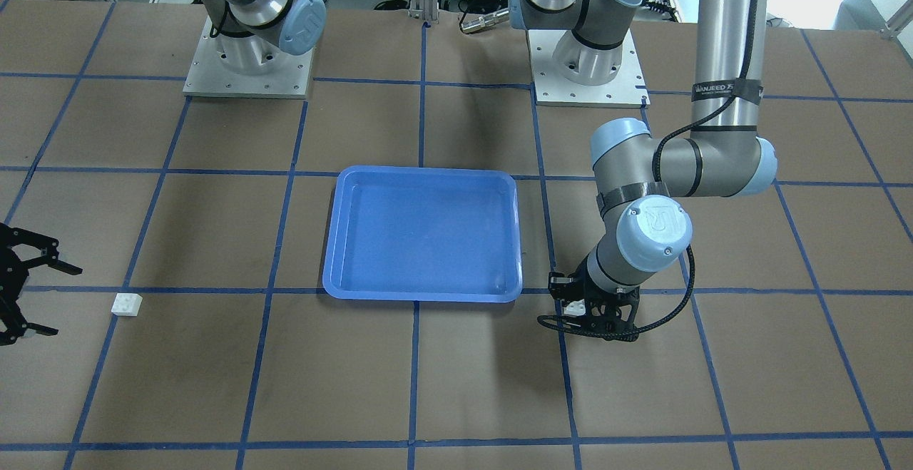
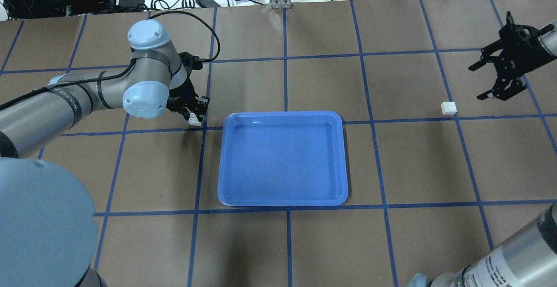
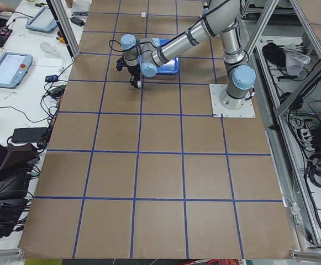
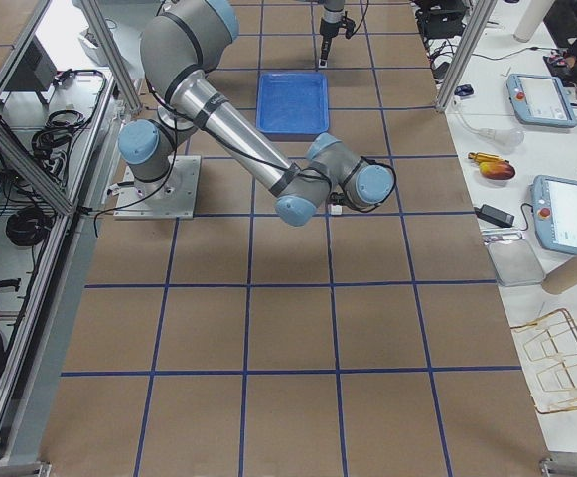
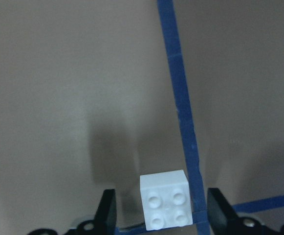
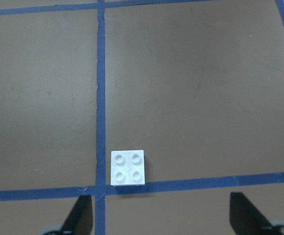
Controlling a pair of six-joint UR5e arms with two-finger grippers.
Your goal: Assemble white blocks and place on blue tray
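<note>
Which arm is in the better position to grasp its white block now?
Left. The left gripper is low, its open jaws either side of its white block. The right gripper hangs open, apart from the other white block.

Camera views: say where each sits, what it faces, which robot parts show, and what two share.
Front-facing: across table, facing bases; left arm.
Overhead: behind robot, looking down; both arms.
Exterior left: table end; left arm near.
Exterior right: opposite end; right arm near.
Left wrist: down; jaws flank white block.
Right wrist: down; jaws, other block.
Exteriors share blue tray.
</note>
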